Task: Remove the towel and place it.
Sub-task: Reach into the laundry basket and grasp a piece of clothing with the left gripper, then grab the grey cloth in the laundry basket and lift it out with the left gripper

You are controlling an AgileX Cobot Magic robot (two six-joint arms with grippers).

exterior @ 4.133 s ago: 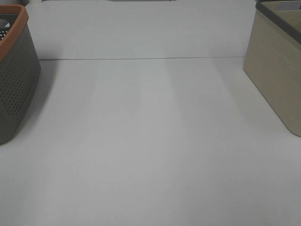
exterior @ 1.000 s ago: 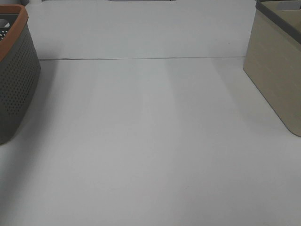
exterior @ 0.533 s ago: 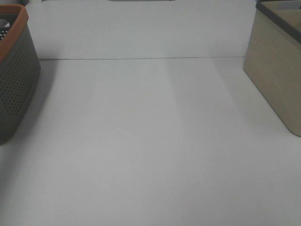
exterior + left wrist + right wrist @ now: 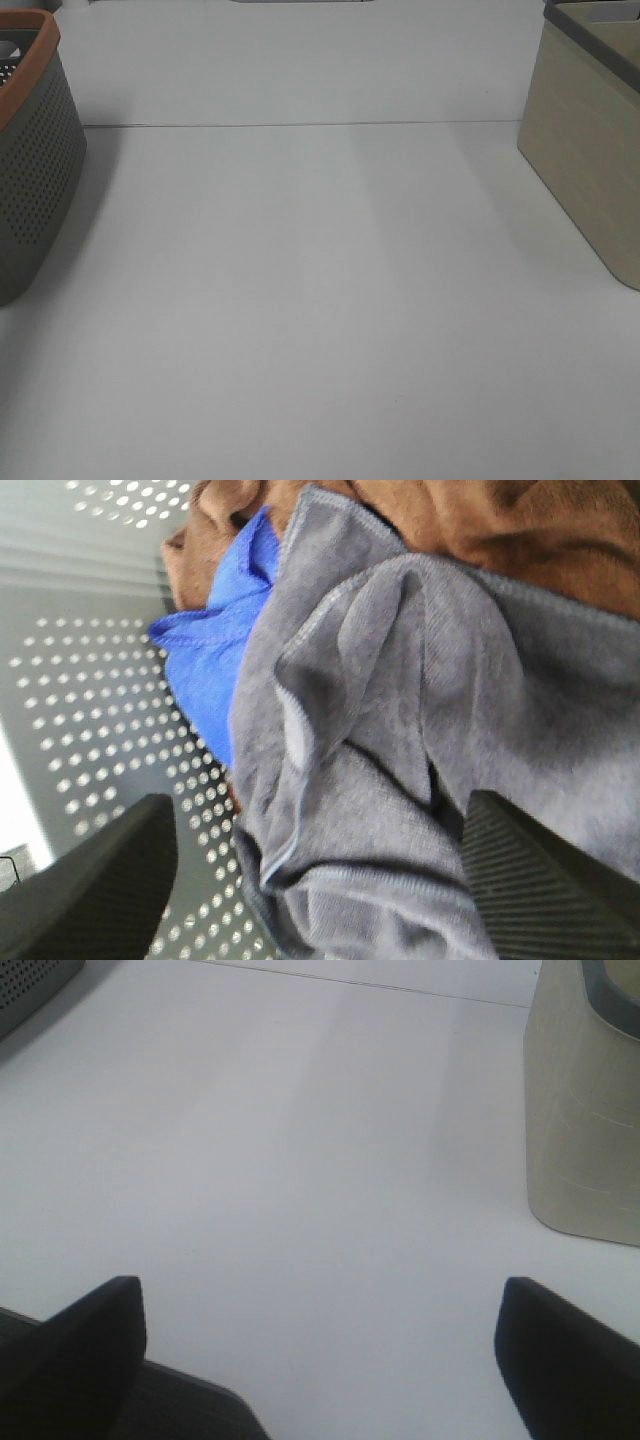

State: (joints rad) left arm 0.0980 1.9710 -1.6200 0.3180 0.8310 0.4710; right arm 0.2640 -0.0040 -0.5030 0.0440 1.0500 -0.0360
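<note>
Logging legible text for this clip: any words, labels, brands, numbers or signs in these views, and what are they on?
None can be read in any view.
The towel shows only a stitched hem, and no tag is in view.
The blue cloth, brown cloth, basket and bin bear no print.

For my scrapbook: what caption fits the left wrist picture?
Open left tool over grey terry towel, beside blue cloth and brown cloth, in perforated grey basket.
</note>
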